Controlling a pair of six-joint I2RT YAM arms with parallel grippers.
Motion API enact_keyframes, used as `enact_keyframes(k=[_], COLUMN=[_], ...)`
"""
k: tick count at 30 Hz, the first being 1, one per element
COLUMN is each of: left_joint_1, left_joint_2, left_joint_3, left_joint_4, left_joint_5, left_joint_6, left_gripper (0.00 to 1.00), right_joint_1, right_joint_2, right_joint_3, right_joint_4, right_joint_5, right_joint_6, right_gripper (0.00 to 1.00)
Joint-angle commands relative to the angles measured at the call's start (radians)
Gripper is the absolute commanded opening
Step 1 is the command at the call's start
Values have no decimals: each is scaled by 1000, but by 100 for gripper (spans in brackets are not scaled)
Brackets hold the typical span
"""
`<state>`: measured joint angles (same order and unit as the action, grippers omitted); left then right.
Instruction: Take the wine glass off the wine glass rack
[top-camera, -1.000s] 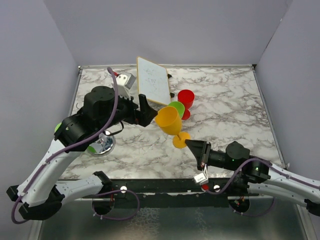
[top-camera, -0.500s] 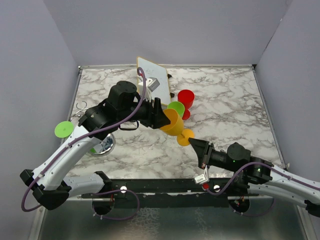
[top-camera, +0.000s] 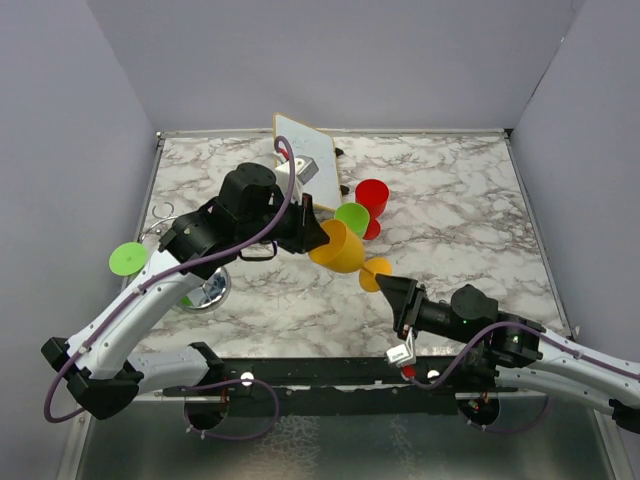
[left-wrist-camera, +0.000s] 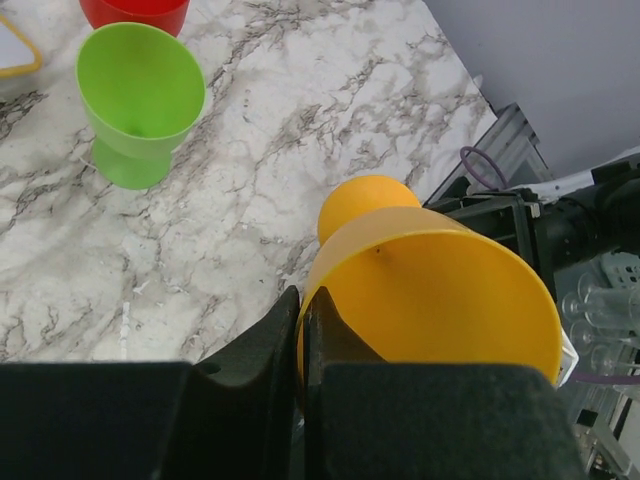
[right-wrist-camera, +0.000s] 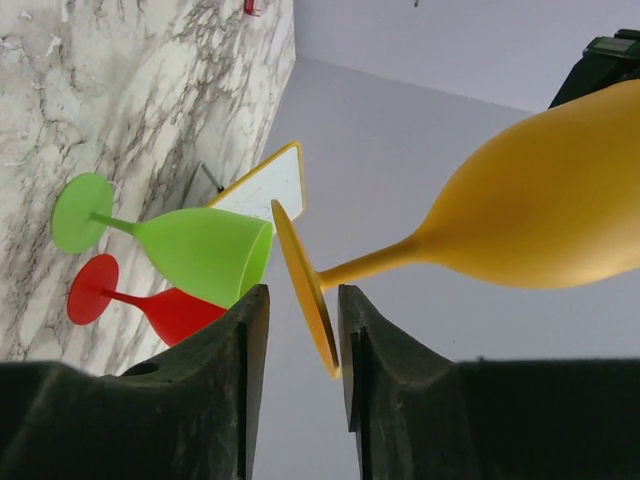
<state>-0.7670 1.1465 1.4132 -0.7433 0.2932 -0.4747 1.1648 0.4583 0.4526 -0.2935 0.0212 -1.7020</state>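
While it hangs tilted above the marble table (top-camera: 470, 230), the yellow wine glass (top-camera: 338, 247) is pinched at the bowl rim by the left gripper (left-wrist-camera: 302, 310), its jaws closed on the wall. The glass's foot sits between the parted fingers of the right gripper (right-wrist-camera: 298, 310); contact there cannot be confirmed. The wine glass rack (top-camera: 207, 290) stands well apart to the left. A green glass (top-camera: 352, 217) and a red glass (top-camera: 372, 195) stand just beyond, beside a white board (top-camera: 305, 160).

No words, numbers or brand marks could be read in any view. The white board (top-camera: 322, 172) showed nothing legible, and the small white tag (top-camera: 400, 355) was too tiny to make out.
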Motion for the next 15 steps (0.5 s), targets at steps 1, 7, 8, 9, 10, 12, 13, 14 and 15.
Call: enact_keyframes(k=[1,7,8,9,10,12,13,14,15], left_joint_1=[2,3,3,3,2,3,3,3,3], left_joint_2=[-16,-14,-12,-11,-10,-9,-5,1,10], left_joint_3=[43,97,110,121,130,138,139,139,139], left_joint_4=[-16,-103,-120,-139,-155,-186,-205,-229,-251], left_joint_5=[-74,-265,-293,-323,-352,-413,-444,-477,-501], left_joint_6=[13,54,63,72,83,108,122,132,143], left_gripper=[3,0,0,0,0,0,0,0,0], right_joint_1=[1,2,2,2,2,2,1,2,2], right_joint_2=[11,10,9,6,2,-7,-12,-14,-16], right_joint_3=[20,39,42,44,47,56,64,71,77], right_joint_4=[-1,-87,-101,-110,-112,-86,-63,-35,2], right_joint_5=[-13,-59,-63,-67,-72,-79,-85,-89,-89], right_joint_6=[116,231,250,274,303,402,457,517,581], right_gripper=[40,58,59,61,61,63,63,63,63])
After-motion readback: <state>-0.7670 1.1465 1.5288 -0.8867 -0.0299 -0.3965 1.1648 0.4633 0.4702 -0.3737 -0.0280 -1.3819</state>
